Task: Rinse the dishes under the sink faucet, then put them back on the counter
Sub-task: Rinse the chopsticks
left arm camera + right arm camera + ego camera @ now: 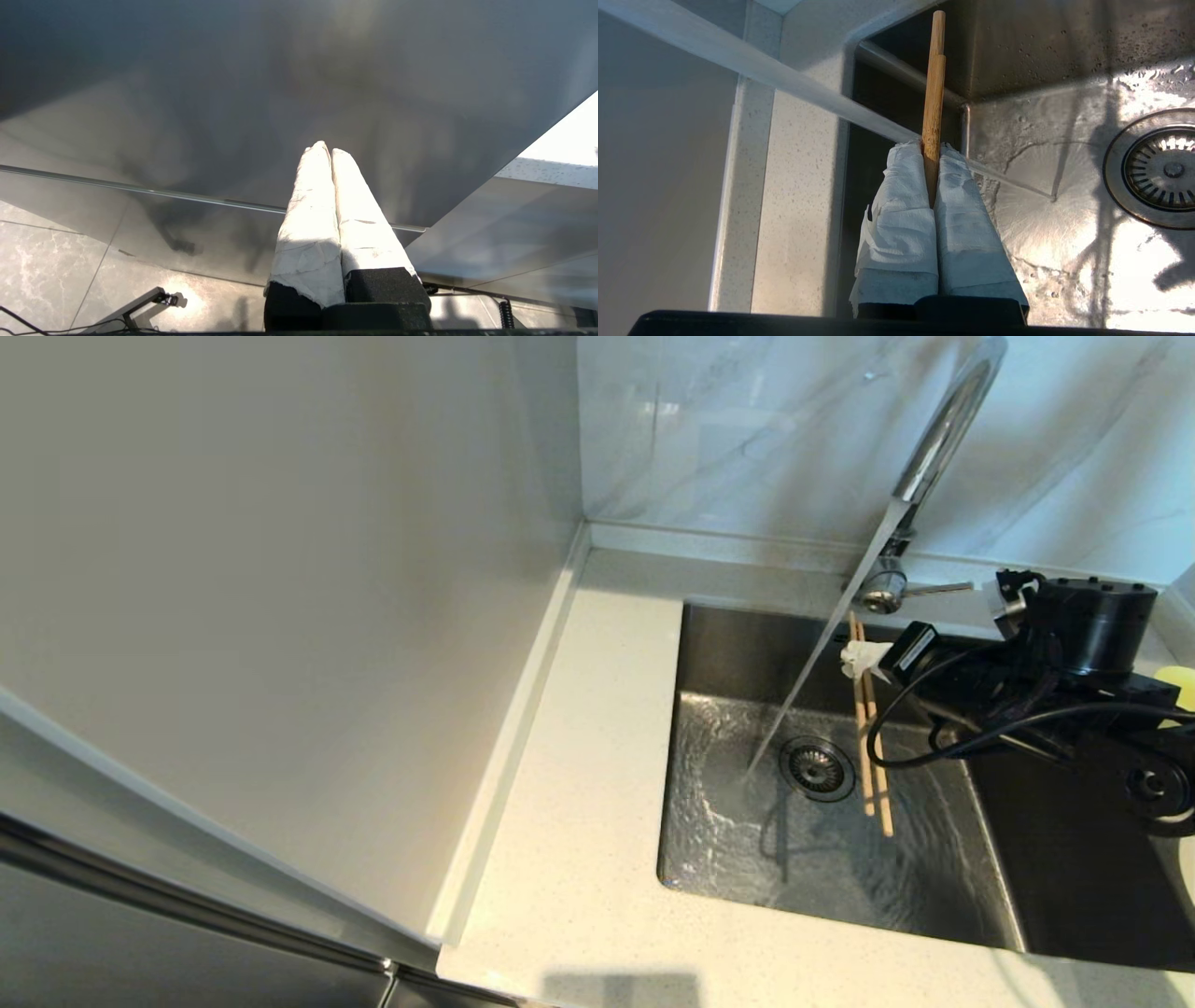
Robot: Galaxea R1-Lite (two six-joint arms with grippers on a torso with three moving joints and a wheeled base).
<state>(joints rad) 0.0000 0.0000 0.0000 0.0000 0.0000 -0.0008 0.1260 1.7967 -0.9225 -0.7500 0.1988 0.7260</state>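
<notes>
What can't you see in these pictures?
- Plate and bowl: head view, only a yellow sliver shows at the edge behind the right arm; unidentifiable.
- Faucet spout: head view, cut off at the top edge.
- Chopsticks: right wrist view, the right hand hides their lower part.
- Left hand: head view, out of frame.

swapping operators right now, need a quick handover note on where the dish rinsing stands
Right gripper: shut on the chopsticks, holding them over the sink basin beside the running stream from the faucet. In the right wrist view the water passes right at the wrapped fingertips.
Left gripper: shut, empty, parked down off the counter.
Things: a bit of yellow, probably the bowl, shows at the head view's right edge behind the right arm; the plate is out of view.
Done: tap on, chopsticks picked up and brought to the water.
Left: finish rinsing, set the chopsticks back on the counter. Whether plate and bowl were rinsed cannot be told.
</notes>
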